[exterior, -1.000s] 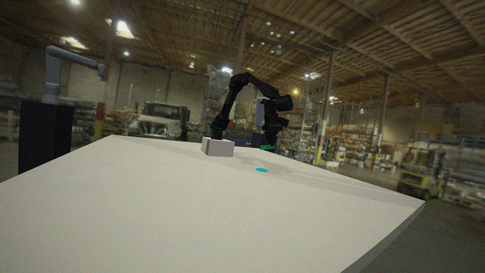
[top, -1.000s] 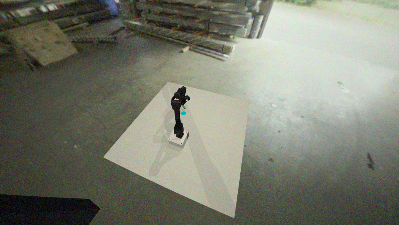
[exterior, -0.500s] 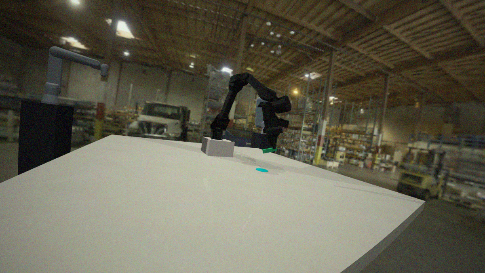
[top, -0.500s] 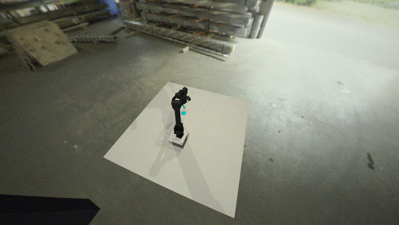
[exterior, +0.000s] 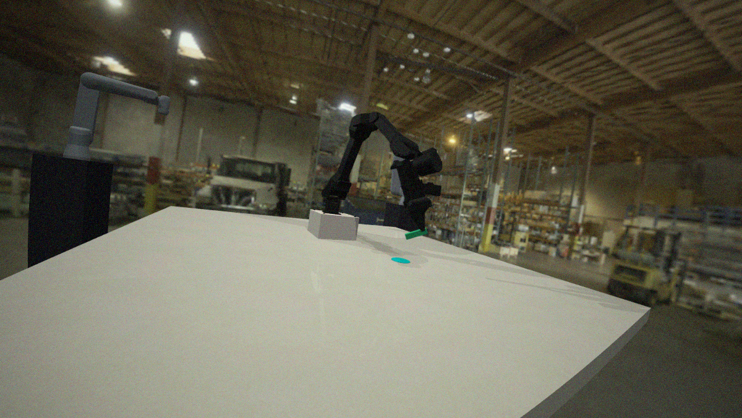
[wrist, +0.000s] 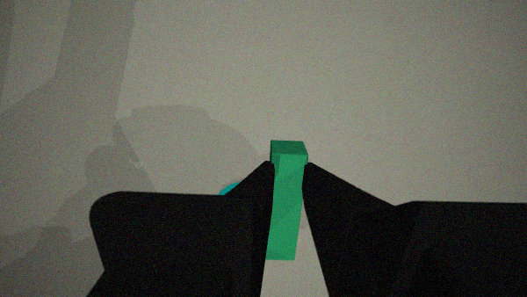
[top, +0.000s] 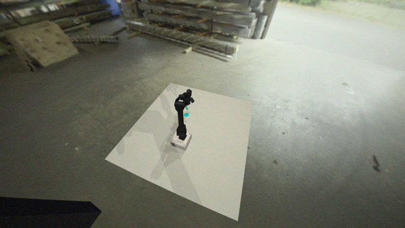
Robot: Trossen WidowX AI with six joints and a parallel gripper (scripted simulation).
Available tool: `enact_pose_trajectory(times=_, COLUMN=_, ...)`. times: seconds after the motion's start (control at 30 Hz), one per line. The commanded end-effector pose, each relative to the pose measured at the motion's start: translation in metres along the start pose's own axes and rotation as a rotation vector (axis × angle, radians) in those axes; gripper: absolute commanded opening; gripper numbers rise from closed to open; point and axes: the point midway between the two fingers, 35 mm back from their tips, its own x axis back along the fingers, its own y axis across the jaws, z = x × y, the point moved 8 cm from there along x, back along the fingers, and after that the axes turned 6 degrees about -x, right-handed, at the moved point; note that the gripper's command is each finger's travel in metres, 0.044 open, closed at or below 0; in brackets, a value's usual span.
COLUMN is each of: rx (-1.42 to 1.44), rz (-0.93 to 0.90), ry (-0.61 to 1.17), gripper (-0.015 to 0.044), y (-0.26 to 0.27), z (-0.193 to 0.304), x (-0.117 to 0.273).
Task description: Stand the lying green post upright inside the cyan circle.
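Note:
The green post (top: 186, 107) (exterior: 414, 234) (wrist: 287, 211) is held by one end in my gripper (exterior: 423, 230) (wrist: 286, 170), which is shut on it. In the exterior view the post hangs above the table, close to level, its free end a little lower than the held end. The cyan circle (top: 186, 114) (exterior: 400, 260) (wrist: 229, 189) lies flat on the table, with nothing standing on it. In the wrist view the left finger hides most of it, and only a sliver shows.
The arm's pale base block (top: 181, 140) (exterior: 332, 224) stands on the white table (top: 221, 158) (exterior: 259, 321). Shadows fall across the table. Another grey robot arm (exterior: 87, 114) stands on a dark pedestal at the left, beyond the table.

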Motion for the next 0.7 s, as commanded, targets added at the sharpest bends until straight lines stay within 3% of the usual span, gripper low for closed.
enact_pose_trajectory(times=0.0, rx=-0.016, rz=-0.010, ry=-0.029, gripper=0.0023, y=-0.0020, z=0.0032, x=-0.0037)
enact_pose_trajectory(times=0.67, rx=-0.053, rz=-0.028, ry=-0.169, gripper=0.0023, y=-0.0119, z=0.0112, x=-0.0123)
